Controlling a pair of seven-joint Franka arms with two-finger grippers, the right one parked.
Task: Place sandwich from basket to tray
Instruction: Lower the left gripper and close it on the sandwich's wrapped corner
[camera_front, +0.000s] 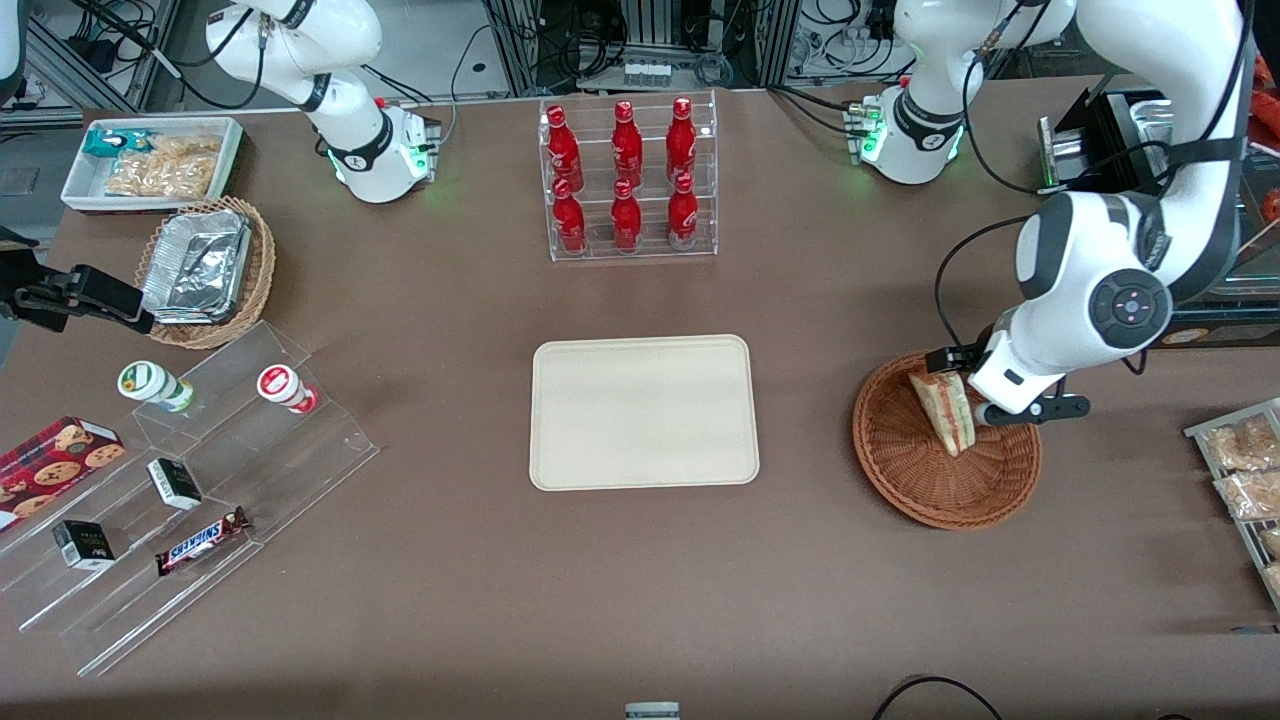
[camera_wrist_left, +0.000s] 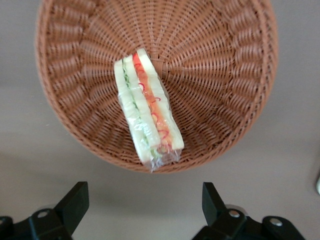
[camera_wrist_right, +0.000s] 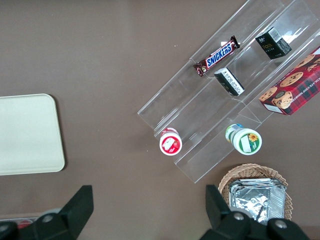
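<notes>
Wicker basket holds sandwich; open claw above.

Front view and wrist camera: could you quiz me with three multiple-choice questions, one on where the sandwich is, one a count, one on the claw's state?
1. Where is the clear-wrapped triangular white-bread sandwich?
A. on the flat cream-beige tray
B. in the round reddish-brown wicker basket
C. on the brown table

2. How many red bottles fill the clear rack?
A. four
B. six
C. eight

3. The left arm's gripper, above the basket's edge, is:
A. open, empty
B. shut on the sandwich
C. holding a bottle

Answers: 1 B, wicker surrounds it; 2 B, two rows of three; 3 A, fingers apart, nothing between.
</notes>
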